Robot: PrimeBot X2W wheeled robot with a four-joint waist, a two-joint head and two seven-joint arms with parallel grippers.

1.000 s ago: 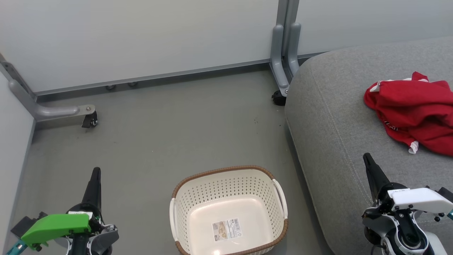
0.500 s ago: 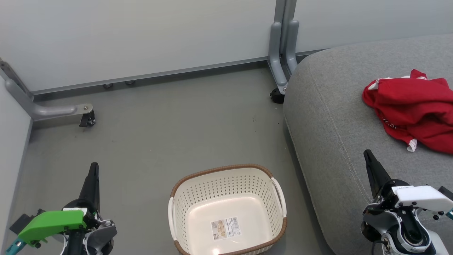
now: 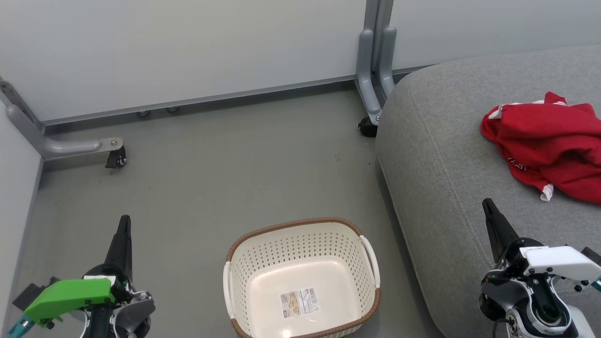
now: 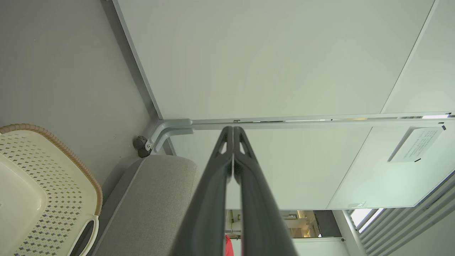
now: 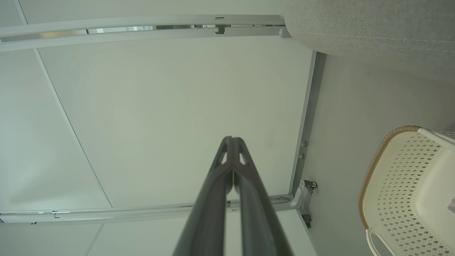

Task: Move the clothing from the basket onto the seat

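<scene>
Clothing: one crumpled bright red fabric heap (image 3: 549, 145) with white trim, lying on the seat; can't tell how many pieces
Seat: one big grey upholstered cushion (image 3: 446, 155)
Basket: one cream perforated plastic basket (image 3: 300, 249) on the floor (image 3: 211, 178), one paper label (image 3: 300, 303) inside
Grippers: two, left gripper (image 3: 124, 219) and right gripper (image 3: 487, 203), both with fingers pressed together

1 ea.: basket (image 3: 291, 224), seat (image 3: 441, 155), clothes pile (image 3: 549, 141)

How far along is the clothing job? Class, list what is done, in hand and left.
Done: the red clothing lies on the seat; the basket holds just a paper label. In hand: nothing; the left gripper and right gripper are shut, empty. Left: nothing visible.
</scene>
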